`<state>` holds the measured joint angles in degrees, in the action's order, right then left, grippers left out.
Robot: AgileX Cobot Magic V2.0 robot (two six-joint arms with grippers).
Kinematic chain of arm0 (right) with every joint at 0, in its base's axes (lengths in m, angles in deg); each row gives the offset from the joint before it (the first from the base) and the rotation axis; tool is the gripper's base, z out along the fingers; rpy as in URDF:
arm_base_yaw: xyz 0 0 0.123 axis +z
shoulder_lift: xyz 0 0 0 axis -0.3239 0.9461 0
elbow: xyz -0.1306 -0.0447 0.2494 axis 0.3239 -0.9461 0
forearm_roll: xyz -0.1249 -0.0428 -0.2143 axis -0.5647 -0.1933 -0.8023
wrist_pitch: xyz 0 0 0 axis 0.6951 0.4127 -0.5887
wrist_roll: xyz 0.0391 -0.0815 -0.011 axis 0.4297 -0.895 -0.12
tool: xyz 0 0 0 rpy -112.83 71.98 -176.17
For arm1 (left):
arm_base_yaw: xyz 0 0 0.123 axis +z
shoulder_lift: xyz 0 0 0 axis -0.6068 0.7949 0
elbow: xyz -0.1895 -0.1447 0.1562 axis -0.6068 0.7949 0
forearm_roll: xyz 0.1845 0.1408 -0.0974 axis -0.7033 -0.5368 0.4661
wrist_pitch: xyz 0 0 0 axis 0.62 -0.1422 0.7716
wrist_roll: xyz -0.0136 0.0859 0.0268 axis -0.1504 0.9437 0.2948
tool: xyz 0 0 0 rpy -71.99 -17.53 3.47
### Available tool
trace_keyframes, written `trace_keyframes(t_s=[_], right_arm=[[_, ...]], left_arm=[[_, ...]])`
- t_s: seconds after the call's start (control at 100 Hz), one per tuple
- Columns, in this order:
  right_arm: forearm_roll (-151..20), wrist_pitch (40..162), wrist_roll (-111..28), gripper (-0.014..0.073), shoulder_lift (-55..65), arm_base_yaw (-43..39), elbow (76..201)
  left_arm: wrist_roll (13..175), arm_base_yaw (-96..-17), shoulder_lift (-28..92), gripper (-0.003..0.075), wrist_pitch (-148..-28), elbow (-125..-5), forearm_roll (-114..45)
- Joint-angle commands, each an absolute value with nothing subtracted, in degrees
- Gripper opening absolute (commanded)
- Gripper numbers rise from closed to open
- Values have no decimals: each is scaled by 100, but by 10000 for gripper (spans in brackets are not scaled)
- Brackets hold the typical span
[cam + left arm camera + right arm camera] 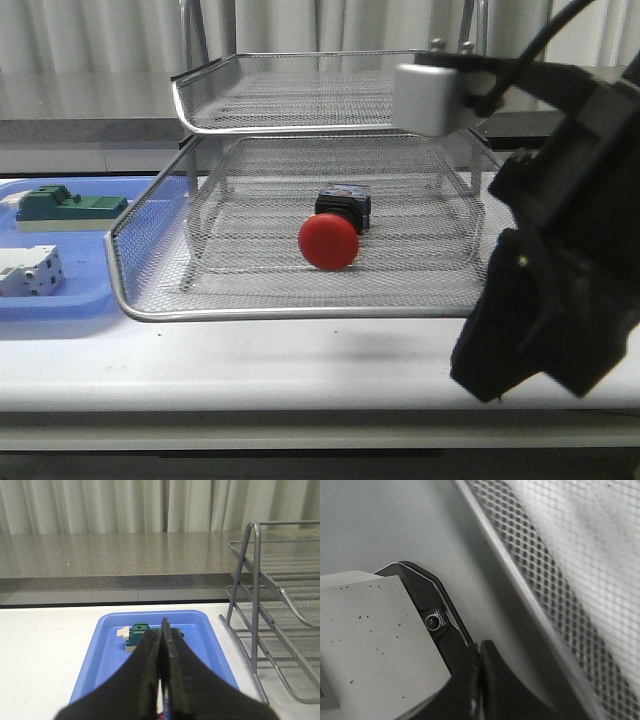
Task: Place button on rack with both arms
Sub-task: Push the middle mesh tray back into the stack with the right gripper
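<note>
The button lies on its side in the pulled-out lower tier of the silver wire rack, red cap toward me, black body behind. My right arm fills the front view's right side, beside the rack's front right corner, with a silver-grey block near the upper tier. My right gripper is shut and empty, close to the rack's mesh wall. My left gripper is shut and empty above the blue tray. The left gripper is out of the front view. The rack also shows in the left wrist view.
The blue tray sits left of the rack and holds a green block part and a white block part. The green part also shows in the left wrist view. A grey counter and curtains run behind the table.
</note>
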<state>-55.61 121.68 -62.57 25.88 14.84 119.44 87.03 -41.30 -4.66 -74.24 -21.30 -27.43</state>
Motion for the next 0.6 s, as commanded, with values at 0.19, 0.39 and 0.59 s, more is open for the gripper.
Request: trace_keyframes(t_s=[0.19,0.39,0.59], right_arm=[[-5416,11230,-6331,-69,2996,1954,12303],[-5676,11139,-6331,-69,3424,1928,12840],[-5976,11147,-6331,-69,3872,1654,13499]], left_arm=[[8670,-4119,-434,-20,-7008,-2286,-2701],[8670,-4119,-434,-20,-7008,-2286,-2701],[8670,-4119,-434,-20,-7008,-2286,-2701]])
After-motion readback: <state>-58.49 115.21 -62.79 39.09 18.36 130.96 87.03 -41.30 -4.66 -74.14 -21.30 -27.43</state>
